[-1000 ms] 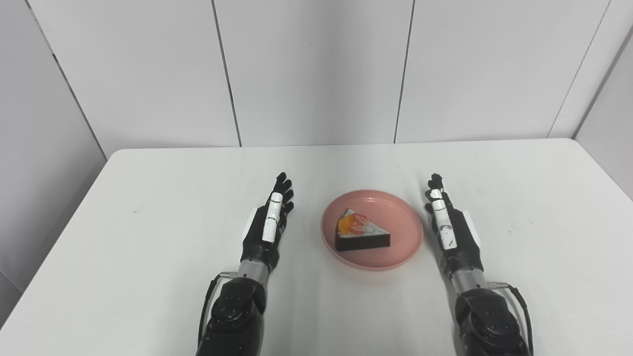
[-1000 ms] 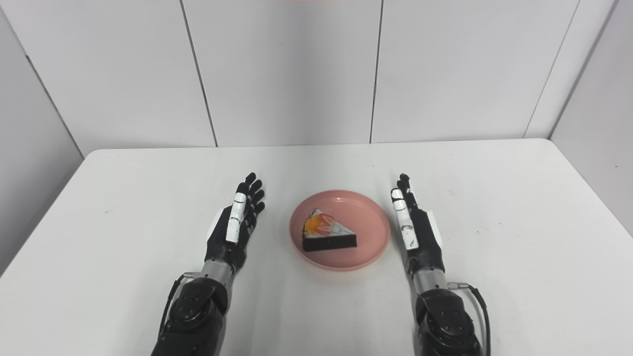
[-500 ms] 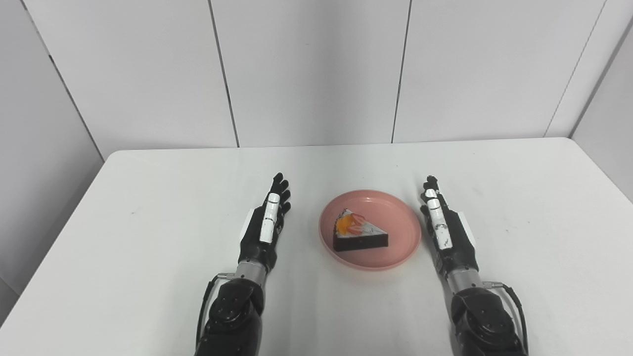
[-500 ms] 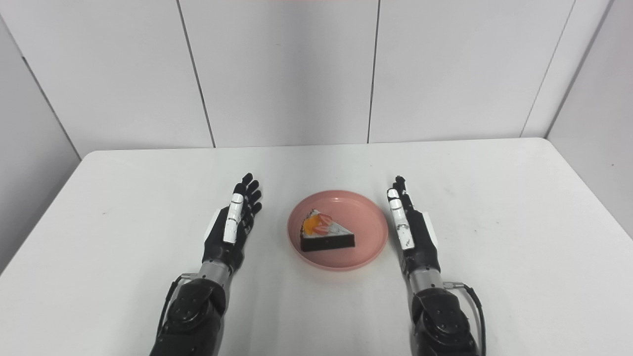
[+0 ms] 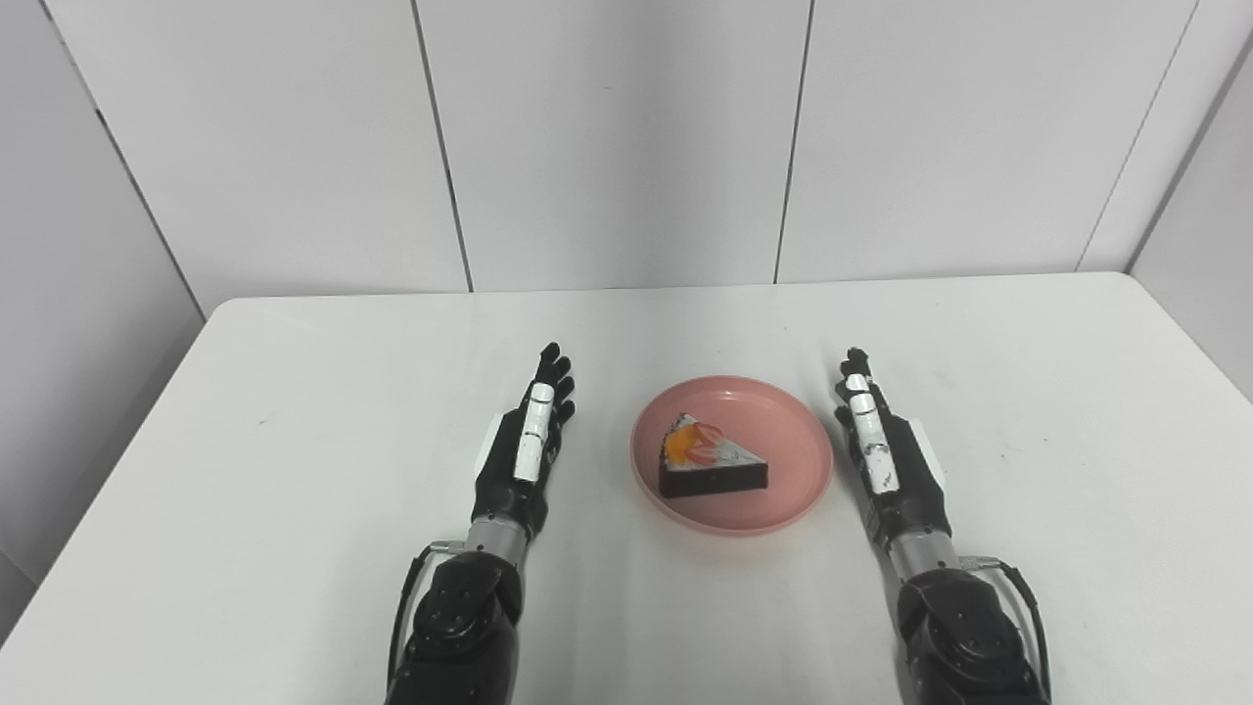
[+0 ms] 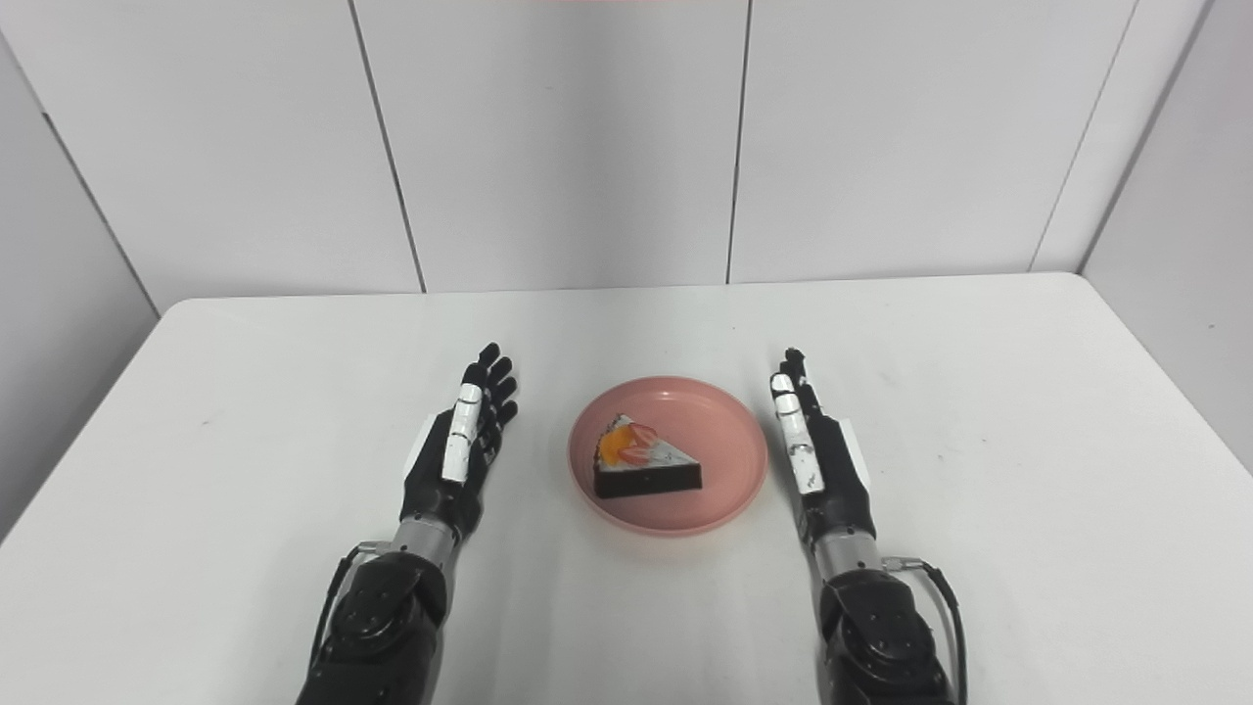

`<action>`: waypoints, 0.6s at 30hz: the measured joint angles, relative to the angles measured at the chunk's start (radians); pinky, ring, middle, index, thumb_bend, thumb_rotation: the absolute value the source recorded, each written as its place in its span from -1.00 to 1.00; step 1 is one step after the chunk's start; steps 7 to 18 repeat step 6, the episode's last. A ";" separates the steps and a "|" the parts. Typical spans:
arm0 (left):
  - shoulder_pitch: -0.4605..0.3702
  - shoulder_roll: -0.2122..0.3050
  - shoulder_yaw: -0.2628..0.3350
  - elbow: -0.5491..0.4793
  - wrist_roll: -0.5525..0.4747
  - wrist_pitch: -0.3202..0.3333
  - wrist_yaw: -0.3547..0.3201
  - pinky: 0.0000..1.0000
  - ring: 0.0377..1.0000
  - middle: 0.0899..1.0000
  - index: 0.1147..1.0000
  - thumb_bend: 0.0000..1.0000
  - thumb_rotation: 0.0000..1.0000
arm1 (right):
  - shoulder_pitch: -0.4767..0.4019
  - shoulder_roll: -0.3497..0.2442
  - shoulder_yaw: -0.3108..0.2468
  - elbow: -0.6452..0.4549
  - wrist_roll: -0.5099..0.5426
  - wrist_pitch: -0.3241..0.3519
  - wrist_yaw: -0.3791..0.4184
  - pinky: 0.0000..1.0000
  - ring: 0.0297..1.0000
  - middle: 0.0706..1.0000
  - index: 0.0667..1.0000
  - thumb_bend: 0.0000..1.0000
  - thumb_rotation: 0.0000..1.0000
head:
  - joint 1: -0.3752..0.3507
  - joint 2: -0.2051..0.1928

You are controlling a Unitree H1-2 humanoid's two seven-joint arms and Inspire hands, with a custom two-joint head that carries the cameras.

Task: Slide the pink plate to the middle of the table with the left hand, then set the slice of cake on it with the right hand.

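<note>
Plate: pink plate (image 5: 783, 490) near middle of white table (image 5: 294, 392), between both hands.
Cake: cake slice (image 5: 712, 460) on plate, left of plate centre; dark chocolate sides, white top, orange and red fruit at left corner.
Axis: long side runs left-right, wedge tip pointing right.
Left hand: left hand (image 5: 524, 450) flat, fingers extended, empty, near plate's left rim, clear gap.
Right hand: right hand (image 5: 886, 460) flat, fingers extended, empty, just beside plate's right rim; nearer of the two.
Stage: looks finished, nothing left to move.
</note>
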 measured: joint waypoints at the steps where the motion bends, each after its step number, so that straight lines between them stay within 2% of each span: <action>1: 0.004 -0.001 0.000 -0.006 0.000 0.002 0.001 1.00 1.00 1.00 1.00 0.24 1.00 | 0.000 0.000 0.000 0.000 0.000 0.000 0.000 1.00 1.00 1.00 1.00 0.17 0.98 | 0.000 0.000; 18: 0.010 -0.002 -0.004 -0.016 0.001 0.009 0.001 1.00 1.00 1.00 1.00 0.25 1.00 | 0.000 0.000 0.000 0.000 0.000 0.000 0.000 1.00 1.00 1.00 1.00 0.17 0.97 | 0.002 0.003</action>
